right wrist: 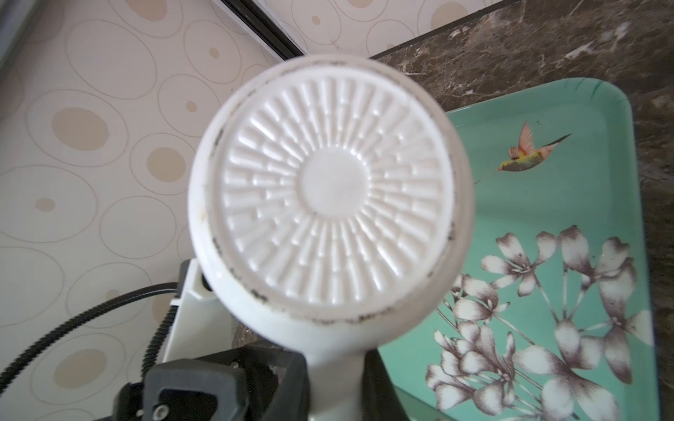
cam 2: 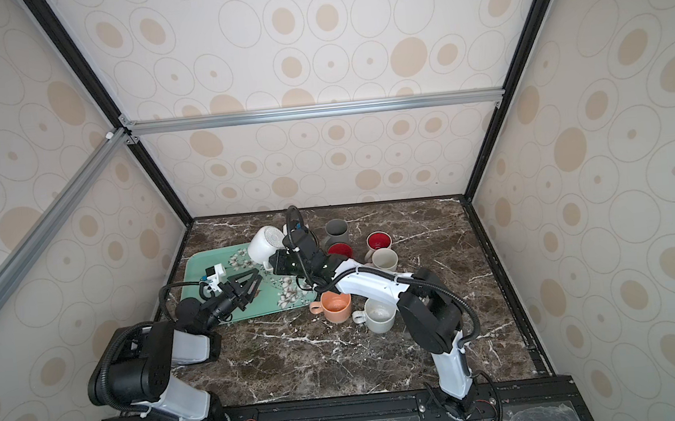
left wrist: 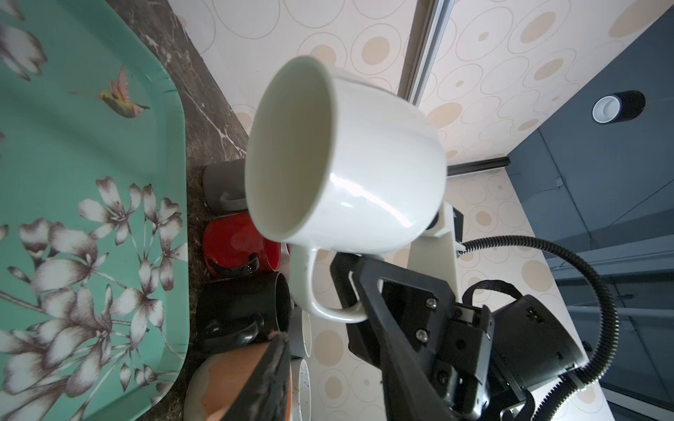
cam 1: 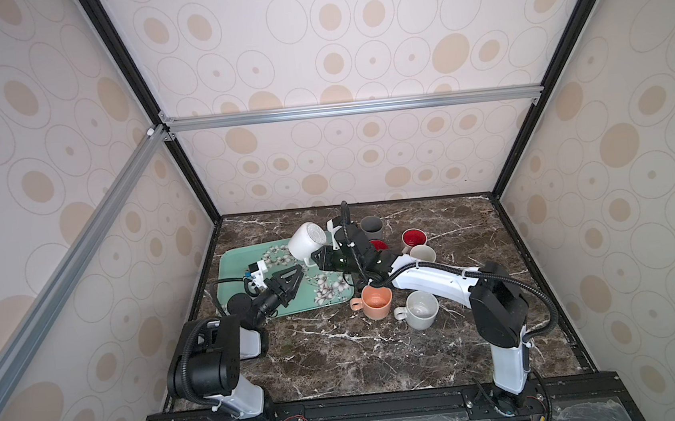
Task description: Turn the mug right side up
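At the left, the green tray [cam 1: 240,266] lay on the marble table [cam 1: 341,365]. The left gripper [cam 1: 297,272] hovered over it, holding nothing. Its wrist view showed both fingers, spread apart, though from above the black frames overlapped. It sat close beneath the mug's mouth. If the mug swung down, or that arm rose, rim and finger could clash.

The white mug [cam 1: 307,241] hung in the air over the tray's far right part. It was tipped over, with its ribbed base toward the top camera and its mouth facing down and left. The right gripper [cam 1: 317,258] pinched only the handle, fingers clamped on the loop. I judged this the main risk: the heavy body could swivel on a thin glazed handle during the turn, or slip free and drop onto the tray.

Further right, that arm's forearm stretched low over crowded mugs, among them the orange mug [cam 1: 377,299] and a half-covered red mug [cam 2: 339,249]. Lowering the arm could knock them.

The black mug [left wrist: 240,302] showed only in the left wrist view, since the arm hid it from above. In the right wrist view the blurred base filled the middle of the frame, and the finger contact on the handle was probably cut off at the frame's edge.
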